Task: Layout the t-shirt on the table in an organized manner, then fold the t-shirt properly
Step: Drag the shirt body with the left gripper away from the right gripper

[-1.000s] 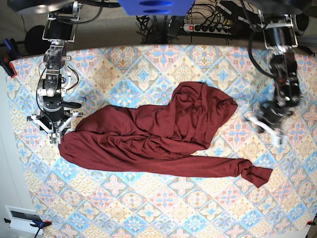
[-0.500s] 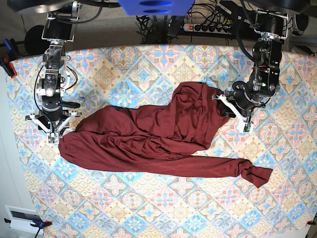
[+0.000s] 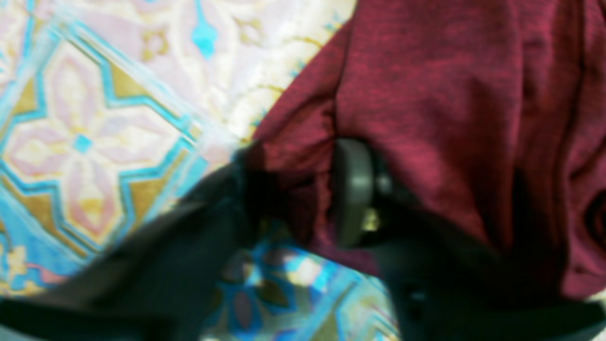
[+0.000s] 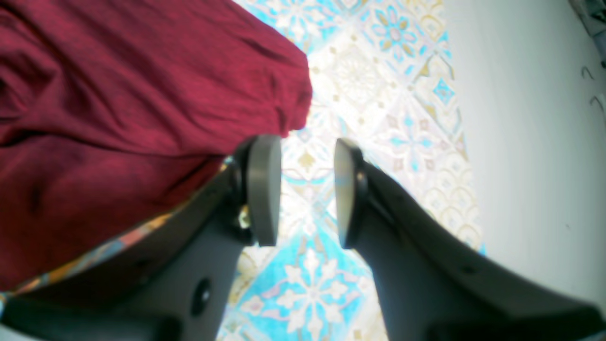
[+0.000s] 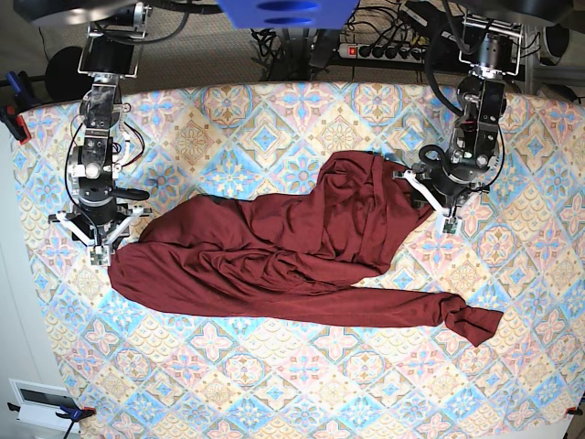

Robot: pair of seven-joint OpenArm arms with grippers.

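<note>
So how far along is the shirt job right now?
Early. Nothing is laid out: the t-shirt lies bunched and creased on the table, one sleeve twisted. In hand: the left gripper has its jaws around a fabric edge, grip not clearly closed. The right gripper is open, empty, beside the cloth. Spreading and all folding remain.

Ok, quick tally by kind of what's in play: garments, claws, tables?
Shirt: 1
Claws, left and right: 2
Table: 1
Total: 4
</note>
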